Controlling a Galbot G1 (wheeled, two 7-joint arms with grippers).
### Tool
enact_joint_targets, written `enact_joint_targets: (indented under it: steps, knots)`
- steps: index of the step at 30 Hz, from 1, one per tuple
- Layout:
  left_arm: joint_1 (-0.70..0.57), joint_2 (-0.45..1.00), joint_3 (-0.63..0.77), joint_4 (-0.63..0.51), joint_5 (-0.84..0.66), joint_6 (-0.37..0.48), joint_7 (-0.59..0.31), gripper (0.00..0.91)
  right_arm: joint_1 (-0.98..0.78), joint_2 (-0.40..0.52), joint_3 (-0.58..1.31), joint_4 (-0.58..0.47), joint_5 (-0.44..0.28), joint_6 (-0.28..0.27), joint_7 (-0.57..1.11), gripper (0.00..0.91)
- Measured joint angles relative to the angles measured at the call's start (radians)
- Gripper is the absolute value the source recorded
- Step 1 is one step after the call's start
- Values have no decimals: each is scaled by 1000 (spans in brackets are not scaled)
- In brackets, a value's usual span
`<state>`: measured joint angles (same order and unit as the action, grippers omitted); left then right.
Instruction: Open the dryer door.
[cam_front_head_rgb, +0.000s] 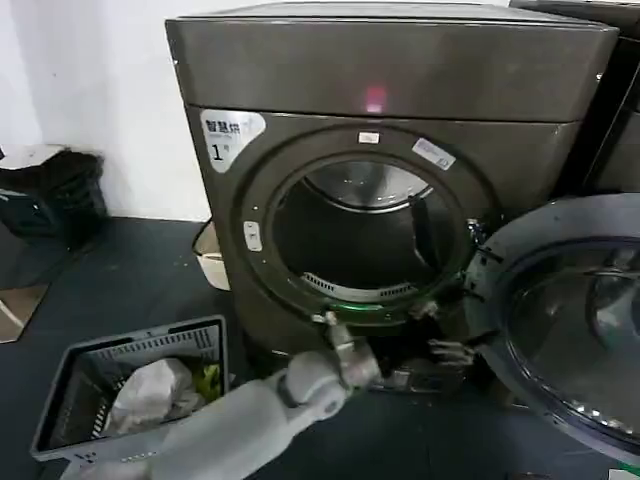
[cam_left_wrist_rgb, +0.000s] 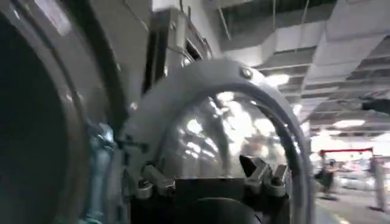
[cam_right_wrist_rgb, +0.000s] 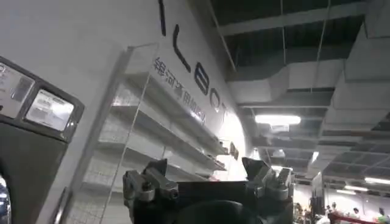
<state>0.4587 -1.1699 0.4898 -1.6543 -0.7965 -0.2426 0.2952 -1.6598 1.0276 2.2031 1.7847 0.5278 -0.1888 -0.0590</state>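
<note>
The dryer (cam_front_head_rgb: 400, 70), bronze-grey with a "1" sticker (cam_front_head_rgb: 228, 135) and a red light (cam_front_head_rgb: 375, 98), stands in front of me. The dryer door (cam_front_head_rgb: 575, 320) is swung wide to the right, its chrome rim (cam_front_head_rgb: 497, 262) away from the bare drum opening (cam_front_head_rgb: 360, 230). My left arm reaches low under the opening. Its left gripper (cam_front_head_rgb: 450, 352) sits by the door's lower hinge side. The left wrist view has this left gripper (cam_left_wrist_rgb: 204, 173) open and holding nothing, with the dryer door (cam_left_wrist_rgb: 213, 131) arching close ahead. The right gripper (cam_right_wrist_rgb: 207, 170) is open and holds nothing, pointing up at a wall shelf.
A grey laundry basket (cam_front_head_rgb: 75, 365) with clothes sits on the floor at front left. A darker neighbouring machine (cam_front_head_rgb: 620, 110) stands at the right, behind the open door. A black bag (cam_front_head_rgb: 55, 190) and a white tub (cam_front_head_rgb: 210, 262) lie left of the dryer.
</note>
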Motion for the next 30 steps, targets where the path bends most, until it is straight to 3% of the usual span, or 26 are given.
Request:
enact_joint_targets:
  steps: [5,10,20,30]
  knots:
    - [20,105,-39,-64,1,-5,-60,907,7,-9,14,-4,0,10,2,907]
    - [49,241,-86,-116,30,88,-73,907,24,-16,26,-9,-2,20,21,907]
    - [193,530,-249,-158,13,119,-26,907,53,-44,59,-12,-25,28,48,907]
    - [347,730,-426,-72,31,92,69,907,121,-62,20,-37,-95,44,42,907]
